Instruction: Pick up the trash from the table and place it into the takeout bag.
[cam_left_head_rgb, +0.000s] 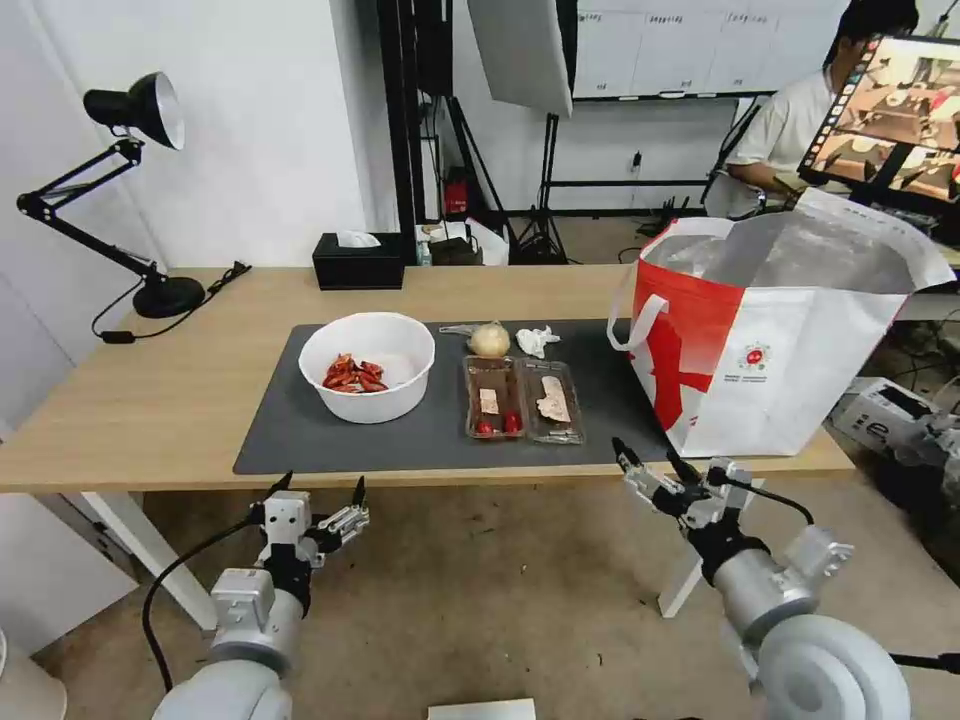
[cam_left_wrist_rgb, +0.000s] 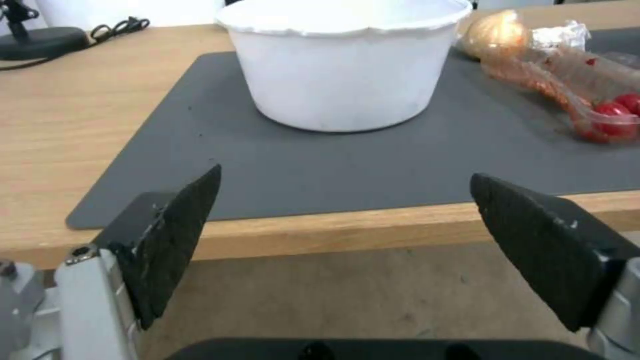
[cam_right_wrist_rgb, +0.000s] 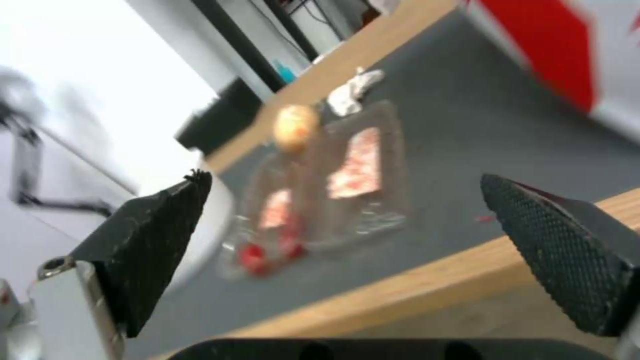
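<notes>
On the desk (cam_left_head_rgb: 150, 400), the takeout bag (cam_left_head_rgb: 770, 350) stands at three o'clock. The white bowl (cam_left_head_rgb: 367, 366) sits at nine, the clear tray (cam_left_head_rgb: 522, 399) centre, wrapped lump (cam_left_head_rgb: 489, 340) and tissue (cam_left_head_rgb: 537, 340) at twelve. Left end effector (cam_left_head_rgb: 318, 488) and right end effector (cam_left_head_rgb: 655, 458) hang wide at six, empty.

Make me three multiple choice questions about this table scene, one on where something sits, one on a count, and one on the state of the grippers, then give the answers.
1. Where does the takeout bag stand?
A. at the table's right end
B. on the floor
C. beside the lamp

2. How many compartments has the clear tray?
A. one
B. two
C. four

3. How are the left gripper and right gripper?
A. both open, holding nothing
B. left shut on the white bowl
C. right shut on the tissue

Answers: 1 A, the bag rests on the table right of the tray. 2 B, a ridge splits the tray in two. 3 A, both hover before the table's near edge, fingers spread.
</notes>
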